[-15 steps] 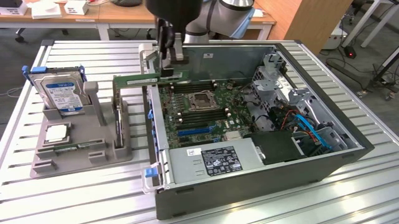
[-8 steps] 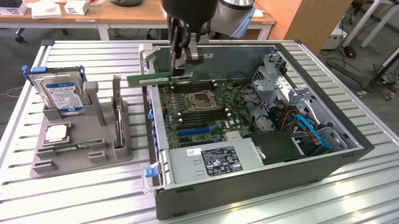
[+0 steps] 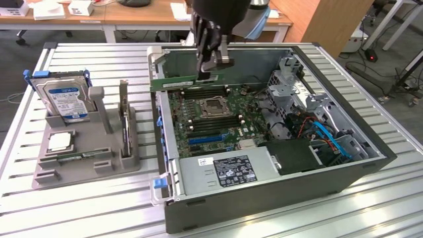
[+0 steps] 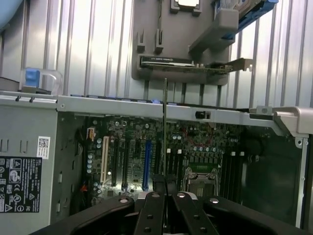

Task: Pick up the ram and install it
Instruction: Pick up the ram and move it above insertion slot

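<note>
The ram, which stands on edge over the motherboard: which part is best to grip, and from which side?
Probably the upper long edge, pinched across its two flat faces from above, as the gripper does now. The ram is thin and stands on edge, so this leaves the lower edge free toward the motherboard.

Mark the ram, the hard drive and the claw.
long thin green ram stick [image 3: 173, 83]: exterior view, middle of its board face.
silver hard drive with blue label [image 3: 67, 98]: exterior view, on the blue label.
black claw [image 3: 208, 74]: exterior view, between its fingertips.
</note>
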You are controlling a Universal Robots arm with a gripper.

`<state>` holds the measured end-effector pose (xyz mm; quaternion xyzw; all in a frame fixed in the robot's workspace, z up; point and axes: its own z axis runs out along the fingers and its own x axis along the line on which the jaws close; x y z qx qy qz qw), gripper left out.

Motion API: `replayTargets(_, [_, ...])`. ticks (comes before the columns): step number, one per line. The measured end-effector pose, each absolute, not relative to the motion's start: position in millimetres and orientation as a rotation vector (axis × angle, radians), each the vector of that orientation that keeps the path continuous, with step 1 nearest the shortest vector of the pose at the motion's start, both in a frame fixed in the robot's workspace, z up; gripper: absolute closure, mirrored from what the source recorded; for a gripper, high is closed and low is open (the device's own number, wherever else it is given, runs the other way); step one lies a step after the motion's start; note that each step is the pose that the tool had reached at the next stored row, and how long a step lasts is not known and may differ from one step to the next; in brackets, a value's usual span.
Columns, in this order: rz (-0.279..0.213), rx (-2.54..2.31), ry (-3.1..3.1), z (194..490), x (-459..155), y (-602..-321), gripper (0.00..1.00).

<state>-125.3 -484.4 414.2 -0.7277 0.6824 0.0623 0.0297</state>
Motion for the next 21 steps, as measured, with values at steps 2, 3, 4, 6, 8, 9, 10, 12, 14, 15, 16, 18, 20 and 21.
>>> replayTargets(2, [0.193,-2.244,2.104,414,-119,-484,0.89])
replayTargets(3, [0.193,-2.244,2.104,414,-117,-484,0.89])
replayTargets(4, [0.193,-2.244,2.103,414,-114,-484,0.89])
replayTargets(6, [0.194,-2.243,2.103,414,-108,-484,0.89])
replayTargets(8, [0.194,-2.243,2.103,414,-102,-484,0.89])
replayTargets(9, [0.194,-2.243,2.103,414,-99,-484,0.89])
replayTargets(10, [0.194,-2.243,2.103,414,-96,-484,0.89])
replayTargets(12, [0.194,-2.243,2.103,414,-90,-484,0.89])
replayTargets(14, [0.195,-2.243,2.103,414,-85,-484,0.89])
replayTargets(15, [0.195,-2.243,2.103,414,-82,-484,0.89])
replayTargets(16, [0.195,-2.243,2.103,414,-79,-484,0.89])
replayTargets(18, [0.195,-2.242,2.103,414,-73,-484,0.89])
replayTargets(20, [0.195,-2.242,2.102,414,-68,-484,0.89])
replayTargets(21, [0.195,-2.242,2.102,414,-64,-484,0.89])
